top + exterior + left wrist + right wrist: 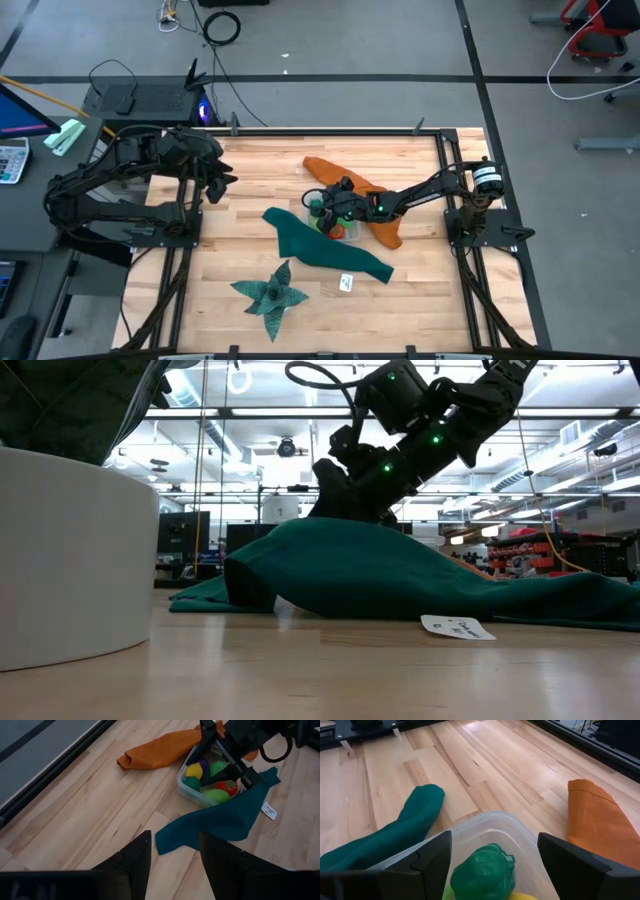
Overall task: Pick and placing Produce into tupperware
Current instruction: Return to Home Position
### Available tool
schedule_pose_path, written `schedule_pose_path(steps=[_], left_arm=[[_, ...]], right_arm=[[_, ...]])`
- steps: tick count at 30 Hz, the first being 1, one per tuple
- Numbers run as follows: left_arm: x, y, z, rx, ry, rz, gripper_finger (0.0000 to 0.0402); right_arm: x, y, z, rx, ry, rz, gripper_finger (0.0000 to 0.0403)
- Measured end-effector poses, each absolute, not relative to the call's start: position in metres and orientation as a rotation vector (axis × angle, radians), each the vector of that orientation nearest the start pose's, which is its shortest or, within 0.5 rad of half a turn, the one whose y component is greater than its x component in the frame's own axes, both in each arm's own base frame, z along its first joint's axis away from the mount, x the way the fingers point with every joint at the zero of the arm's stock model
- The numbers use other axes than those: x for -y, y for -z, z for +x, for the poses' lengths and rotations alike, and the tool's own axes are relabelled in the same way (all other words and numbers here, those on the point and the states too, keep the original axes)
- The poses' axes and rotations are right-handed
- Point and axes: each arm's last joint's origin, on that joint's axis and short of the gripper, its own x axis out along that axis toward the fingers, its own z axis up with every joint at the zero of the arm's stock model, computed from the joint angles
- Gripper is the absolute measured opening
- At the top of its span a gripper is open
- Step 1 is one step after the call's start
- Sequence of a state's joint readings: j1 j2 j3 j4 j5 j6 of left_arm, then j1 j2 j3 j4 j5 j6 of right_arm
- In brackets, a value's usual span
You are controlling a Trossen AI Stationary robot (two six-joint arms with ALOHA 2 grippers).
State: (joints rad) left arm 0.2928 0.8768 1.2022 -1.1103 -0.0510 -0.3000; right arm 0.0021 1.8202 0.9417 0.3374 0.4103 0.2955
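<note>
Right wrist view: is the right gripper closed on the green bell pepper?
No, the right gripper stands open, its fingers wide apart on either side of the green bell pepper in the clear box.

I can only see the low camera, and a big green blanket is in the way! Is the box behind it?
Observer: Yes. The clear tupperware sits right behind the teal cloth, with the orange cloth on its other side.
Operator: Is there any fruit in it?
Observer: Yes, the produce is inside, in yellow, purple, red and two greens.
Operator: What are the hands doing?
Observer: The right hand is open above the box, over the dark green pepper. The left hand hovers open over the table's left side.
</note>
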Motion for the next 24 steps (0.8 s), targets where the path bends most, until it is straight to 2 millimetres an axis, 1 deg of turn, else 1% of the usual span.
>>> schedule_pose_path(steps=[4, 10, 13, 17, 19, 21, 24], left_arm=[[-0.040, -0.373, 0.126, -0.729, -0.442, -0.377, 0.0172], [-0.040, -0.373, 0.126, -0.731, -0.440, -0.370, 0.0172], [-0.040, -0.374, 0.127, -0.722, -0.438, -0.368, 0.0172], [-0.040, -0.375, 0.128, -0.702, -0.435, -0.364, 0.0172], [-0.040, -0.376, 0.129, -0.695, -0.430, -0.351, 0.0172], [-0.041, -0.377, 0.129, -0.687, -0.425, -0.342, 0.0172], [-0.041, -0.377, 0.130, -0.678, -0.423, -0.338, 0.0172]], right_arm=[[0.011, -0.164, 0.368, -0.462, 0.471, 0.175, 0.0258], [0.011, -0.190, 0.367, -0.401, 0.462, 0.183, 0.0250], [0.011, -0.199, 0.363, -0.430, 0.465, 0.175, 0.0247], [0.011, -0.205, 0.351, -0.519, 0.476, 0.158, 0.0238], [0.011, -0.210, 0.344, -0.547, 0.485, 0.171, 0.0226], [0.011, -0.216, 0.337, -0.569, 0.494, 0.184, 0.0204], [0.011, -0.228, 0.327, -0.577, 0.501, 0.199, 0.0153]])
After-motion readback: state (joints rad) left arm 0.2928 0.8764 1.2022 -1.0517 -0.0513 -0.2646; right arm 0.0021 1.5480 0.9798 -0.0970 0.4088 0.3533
